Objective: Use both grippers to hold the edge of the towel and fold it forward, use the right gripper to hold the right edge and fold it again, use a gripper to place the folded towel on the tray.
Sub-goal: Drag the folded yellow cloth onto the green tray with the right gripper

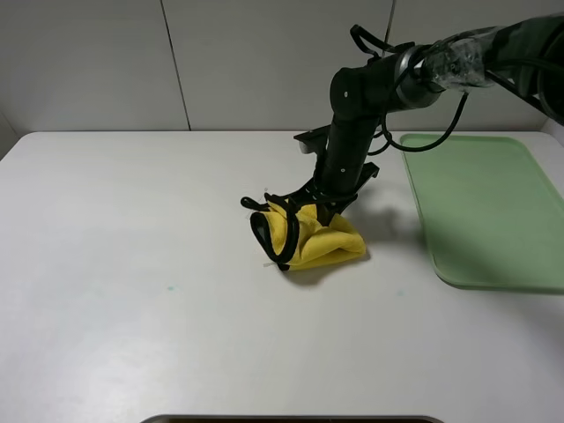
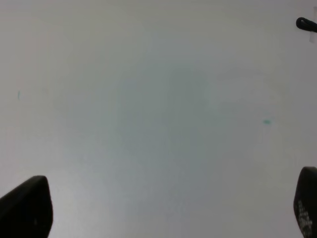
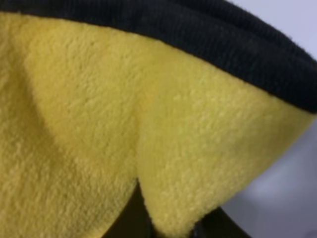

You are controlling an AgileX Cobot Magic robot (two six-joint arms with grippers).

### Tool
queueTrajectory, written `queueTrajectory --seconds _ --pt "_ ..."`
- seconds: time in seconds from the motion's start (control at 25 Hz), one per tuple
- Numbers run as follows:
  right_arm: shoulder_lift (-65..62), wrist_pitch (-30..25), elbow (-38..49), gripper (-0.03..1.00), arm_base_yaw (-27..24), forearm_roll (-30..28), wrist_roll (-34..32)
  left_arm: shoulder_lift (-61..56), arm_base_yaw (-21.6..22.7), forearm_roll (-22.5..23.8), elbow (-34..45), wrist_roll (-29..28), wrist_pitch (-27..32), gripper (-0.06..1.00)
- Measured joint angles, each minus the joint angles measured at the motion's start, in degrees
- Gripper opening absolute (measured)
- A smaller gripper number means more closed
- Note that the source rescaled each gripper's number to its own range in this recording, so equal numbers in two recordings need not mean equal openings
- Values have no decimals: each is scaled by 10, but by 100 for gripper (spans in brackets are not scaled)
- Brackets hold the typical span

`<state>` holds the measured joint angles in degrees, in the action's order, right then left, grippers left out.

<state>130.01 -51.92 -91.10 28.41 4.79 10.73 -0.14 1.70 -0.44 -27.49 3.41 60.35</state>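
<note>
Towel [image 1: 315, 238]: a yellow cloth, bunched and folded into a rumpled heap near the middle of the desk [image 1: 132, 264], left of the tray and apart from it. Its lower part rests on the desk; its upper part is gathered up toward the right gripper.
Edge of the towel [image 1: 286, 231]: the black trim curls in a loop down the left side of the heap. In the right wrist view the same trim [image 3: 208, 39] runs as a dark band along the yellow pile, which fills nearly the whole picture.
Right gripper [image 1: 310, 206]: reaches across from the far right and comes down onto the top of the heap. Its fingers are clamped on the towel, pressed into the cloth so that the tips are mostly hidden by yellow fabric.
Left gripper [image 2: 168, 208]: not seen from the high camera. In its own wrist view the two dark fingers [image 2: 27, 208] stand far apart at the opposite corners, with only bare desk between them and nothing held.
Tray [image 1: 493, 211]: pale green, rectangular with rounded corners and a low rim, lying flat on the right side of the desk, its right side cut off by the picture.
Desk: white and plain, with a few faint small marks.
</note>
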Motion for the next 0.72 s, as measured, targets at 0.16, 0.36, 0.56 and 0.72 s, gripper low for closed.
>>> queueTrajectory --seconds 0.16,0.36,0.56,0.72 --pt "-17 -3 -2 11 0 -30 0 0 0 0 0 0 0 100" --pt "-33 -11 -4 11 0 -78 -11 0 0 0 0 0 0 100" --pt "-46 -13 -4 11 -13 -102 -21 0 0 0 0 0 0 100" --pt "-49 -13 -4 11 -43 -106 -21 0 0 0 0 0 0 100"
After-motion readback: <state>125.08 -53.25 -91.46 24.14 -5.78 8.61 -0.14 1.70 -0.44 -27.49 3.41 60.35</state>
